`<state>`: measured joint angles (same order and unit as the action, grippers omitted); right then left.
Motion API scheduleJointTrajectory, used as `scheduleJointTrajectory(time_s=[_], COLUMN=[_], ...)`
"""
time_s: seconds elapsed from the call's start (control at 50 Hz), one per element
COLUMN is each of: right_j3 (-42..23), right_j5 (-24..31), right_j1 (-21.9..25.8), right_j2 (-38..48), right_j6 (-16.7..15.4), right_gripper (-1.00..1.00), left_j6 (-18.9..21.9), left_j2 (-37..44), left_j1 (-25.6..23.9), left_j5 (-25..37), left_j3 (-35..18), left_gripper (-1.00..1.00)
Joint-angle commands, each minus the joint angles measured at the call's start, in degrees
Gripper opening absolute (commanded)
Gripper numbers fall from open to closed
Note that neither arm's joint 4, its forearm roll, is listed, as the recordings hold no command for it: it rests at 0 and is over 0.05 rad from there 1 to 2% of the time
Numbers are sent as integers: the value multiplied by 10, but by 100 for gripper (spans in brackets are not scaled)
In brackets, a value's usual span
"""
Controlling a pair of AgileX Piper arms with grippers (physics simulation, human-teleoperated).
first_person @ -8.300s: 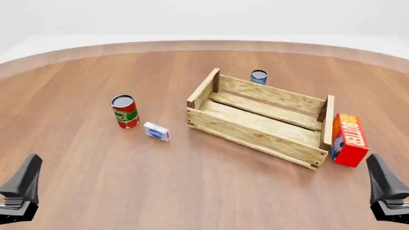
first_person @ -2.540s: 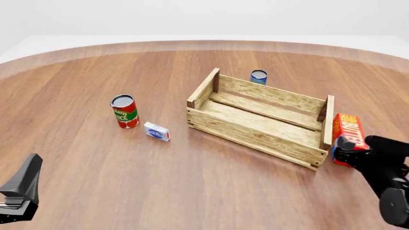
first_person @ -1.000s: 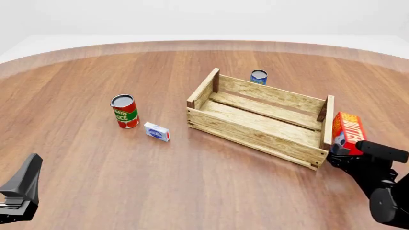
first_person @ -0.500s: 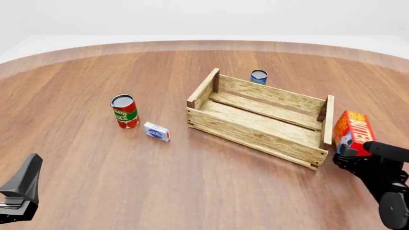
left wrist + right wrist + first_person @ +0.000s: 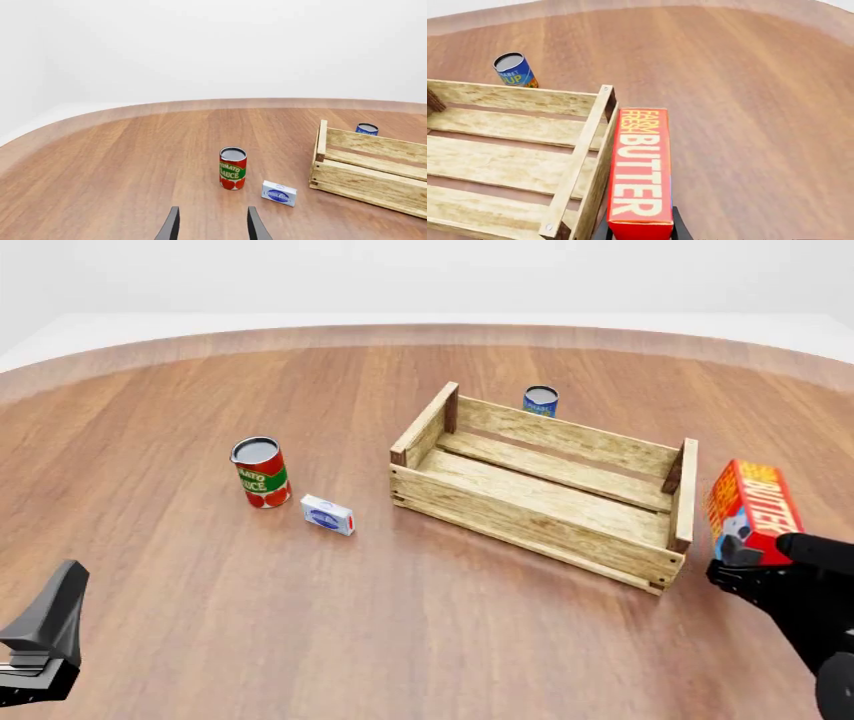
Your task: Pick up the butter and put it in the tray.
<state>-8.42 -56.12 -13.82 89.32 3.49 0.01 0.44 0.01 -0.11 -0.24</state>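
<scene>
**Butter up, crate next**

Our right tool (image 5: 747, 562) grips the butter (image 5: 751, 510) by its near end, carton raised off the bench (image 5: 400, 640) just beside the tray (image 5: 541, 485), at the tray's 3 o'clock end. We should lift until the carton clears the end slat, swing toward 9 o'clock, then lower. Our left tool (image 5: 212, 227) hangs open, idle.
</scene>
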Motion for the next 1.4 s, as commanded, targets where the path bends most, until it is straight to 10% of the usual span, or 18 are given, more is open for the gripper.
scheduleJointTrajectory(time_s=[0.02,0.7,1.4], right_j3=[10,48,-30], right_j5=[41,193,472], right_j1=[5,9,79], right_j2=[-75,-296,-536], right_j6=[4,-14,-79], right_gripper=[-100,-100,-100], left_j6=[0,0,0], left_j2=[0,0,1], left_j1=[0,0,1], left_j5=[0,0,0], left_j3=[0,0,0], left_gripper=[100,100,100])
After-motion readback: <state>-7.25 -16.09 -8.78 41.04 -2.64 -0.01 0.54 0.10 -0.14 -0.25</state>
